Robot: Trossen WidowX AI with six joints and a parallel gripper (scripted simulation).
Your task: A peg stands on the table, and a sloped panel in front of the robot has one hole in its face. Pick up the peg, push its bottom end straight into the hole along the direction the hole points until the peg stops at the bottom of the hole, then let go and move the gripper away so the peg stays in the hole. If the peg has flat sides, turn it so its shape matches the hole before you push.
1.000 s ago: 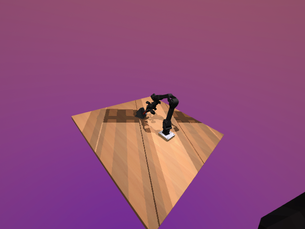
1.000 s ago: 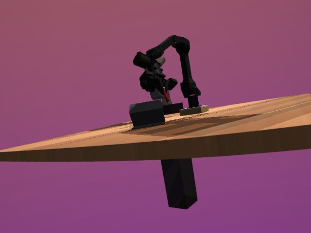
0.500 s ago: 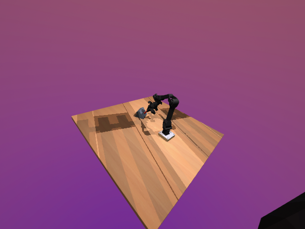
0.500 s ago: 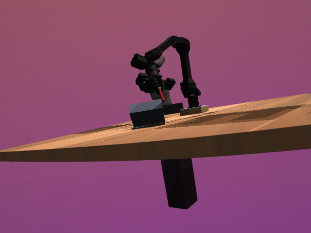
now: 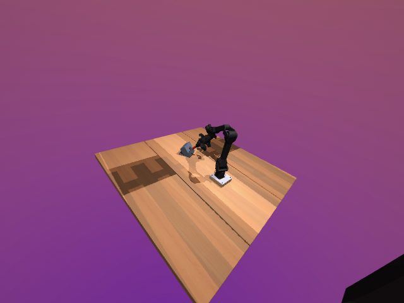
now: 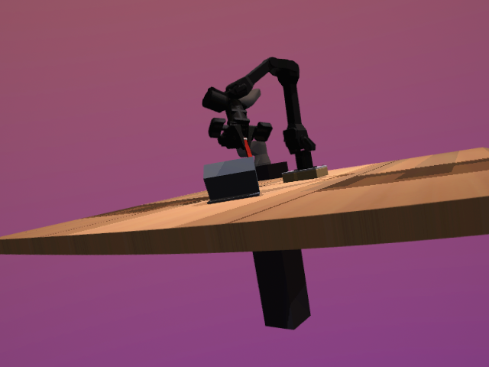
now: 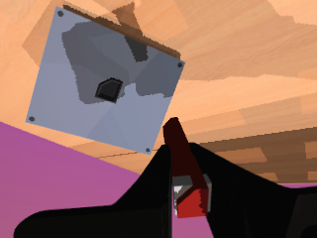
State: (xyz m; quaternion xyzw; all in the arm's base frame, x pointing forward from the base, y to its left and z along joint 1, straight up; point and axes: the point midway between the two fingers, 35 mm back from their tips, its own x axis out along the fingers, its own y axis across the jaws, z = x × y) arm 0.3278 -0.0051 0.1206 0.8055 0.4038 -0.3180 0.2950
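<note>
A red peg with flat sides (image 5: 194, 147) (image 6: 247, 148) (image 7: 183, 149) is held tilted, its free end pointing toward the panel. My gripper (image 5: 197, 145) (image 6: 245, 138) (image 7: 177, 150) is shut on the peg. The grey-blue sloped panel (image 5: 186, 149) (image 6: 230, 168) (image 7: 54, 84) stands on the table. Its dark many-sided hole (image 7: 109, 90) shows left of centre in the wrist view. There the peg's free end appears right of the hole, by the panel's lower right edge, outside the hole. The gap in depth cannot be told exactly.
The wooden table (image 5: 182, 196) (image 6: 355, 213) carries the arm's white base plate (image 5: 220, 178). Dark screw heads sit at the panel's corners. Shadows of the arm fall across the panel face in the wrist view.
</note>
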